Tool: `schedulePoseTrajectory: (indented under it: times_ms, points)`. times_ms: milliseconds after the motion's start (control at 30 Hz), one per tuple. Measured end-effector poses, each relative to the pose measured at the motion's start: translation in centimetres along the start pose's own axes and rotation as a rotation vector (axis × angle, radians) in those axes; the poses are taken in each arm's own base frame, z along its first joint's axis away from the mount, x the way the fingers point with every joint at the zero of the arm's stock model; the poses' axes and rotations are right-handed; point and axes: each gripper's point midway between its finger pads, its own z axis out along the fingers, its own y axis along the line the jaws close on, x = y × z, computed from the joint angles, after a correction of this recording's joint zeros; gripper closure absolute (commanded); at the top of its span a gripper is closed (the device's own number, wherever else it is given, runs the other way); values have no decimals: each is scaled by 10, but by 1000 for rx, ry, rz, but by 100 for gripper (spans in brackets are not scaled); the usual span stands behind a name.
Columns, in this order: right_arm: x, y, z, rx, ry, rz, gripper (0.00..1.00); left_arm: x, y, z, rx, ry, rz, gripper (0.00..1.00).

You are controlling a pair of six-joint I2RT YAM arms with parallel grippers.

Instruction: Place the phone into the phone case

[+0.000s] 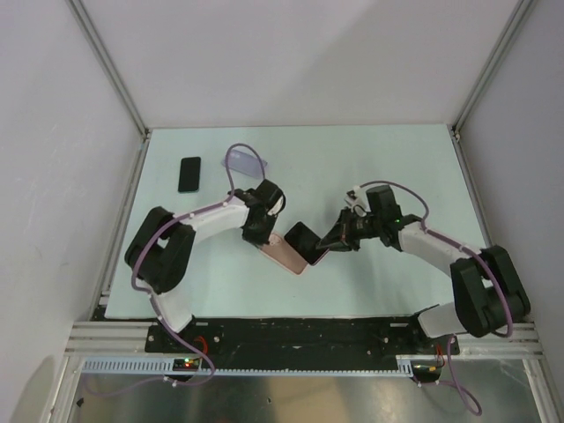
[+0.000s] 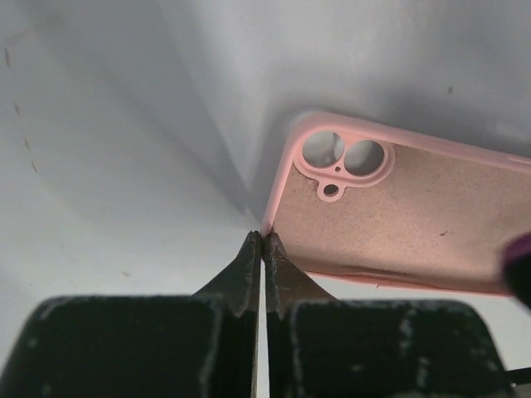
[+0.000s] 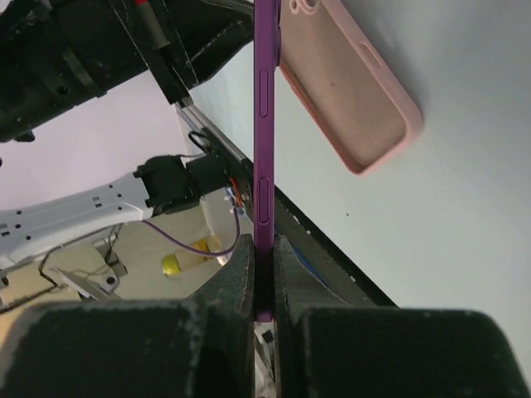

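Left wrist view: pink soft-plastic phone case (image 2: pixel 398 224) cut off at right edge, beside an unidentifiable blurred purple shape (image 2: pixel 523 269). Right wrist view: slim purple phone (image 3: pixel 264 149) cut off at top.

My bench (image 1: pixel 352 159) is a pale, plain sheet walled in white on three sides. Toward its far left a black phone (image 1: pixel 189 174) lies flat, with a clear case (image 1: pixel 246 162) just beside it on the right. Nearer me, around the middle, the pink case (image 1: pixel 284 253) rests open side up, its rim pinched in my left claw (image 2: pixel 263 240).
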Motion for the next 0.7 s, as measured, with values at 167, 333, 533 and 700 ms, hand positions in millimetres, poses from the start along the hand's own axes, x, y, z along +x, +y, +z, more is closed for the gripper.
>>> schedulePoseTrajectory:
  times_ms: [167,333,533,700]
  points:
    - [15,2,27,0,106,-32,100,18,-2,-6,-30,-5,-81,100]
    - [31,-11,43,26,184,-8,100,28,-1,-5,-54,-10,-150,100]
    - [34,-23,58,27,225,11,100,33,-1,-1,-49,-20,-186,100]
    - [31,-18,68,10,242,-9,100,33,-2,-1,-40,-33,-192,100]
